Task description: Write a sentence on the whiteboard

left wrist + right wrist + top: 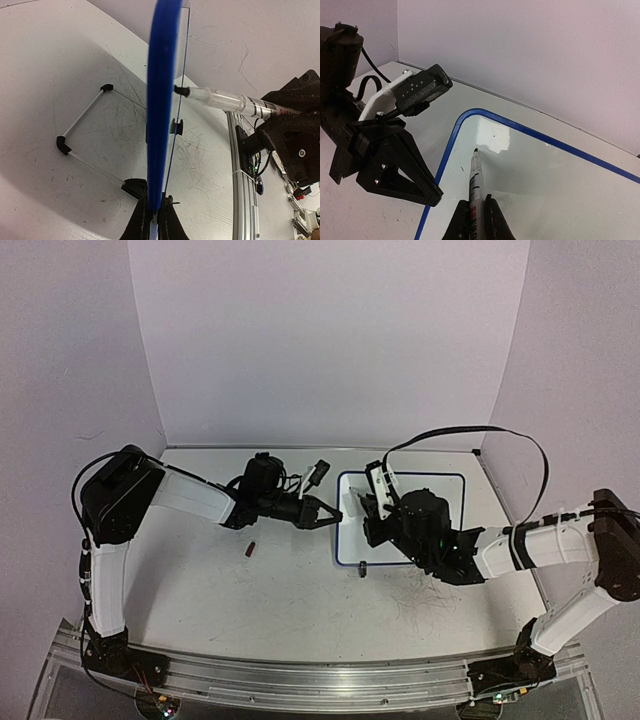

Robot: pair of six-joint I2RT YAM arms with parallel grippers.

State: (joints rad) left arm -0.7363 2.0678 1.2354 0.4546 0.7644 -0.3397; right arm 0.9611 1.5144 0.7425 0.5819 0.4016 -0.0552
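Note:
The whiteboard (440, 502), white with a blue frame, sits at the table's middle right; its wire stand (82, 117) shows behind it. My left gripper (337, 519) is shut on the board's left frame edge (161, 100), with the jaws (156, 209) pinching the blue rim. My right gripper (368, 512) hovers over the board's left part, shut (479, 201) on a marker (475, 182). The marker (225, 101) has its dark tip against the board face (555, 175) near the upper left corner. No sentence shows on the board; the face looks blank apart from tiny specks.
A small dark marker cap (251, 549) lies on the scuffed tabletop left of the board. A black clip foot (361, 568) sits at the board's near edge. An aluminium rail (300, 680) runs along the table's front. Walls close in the back and sides.

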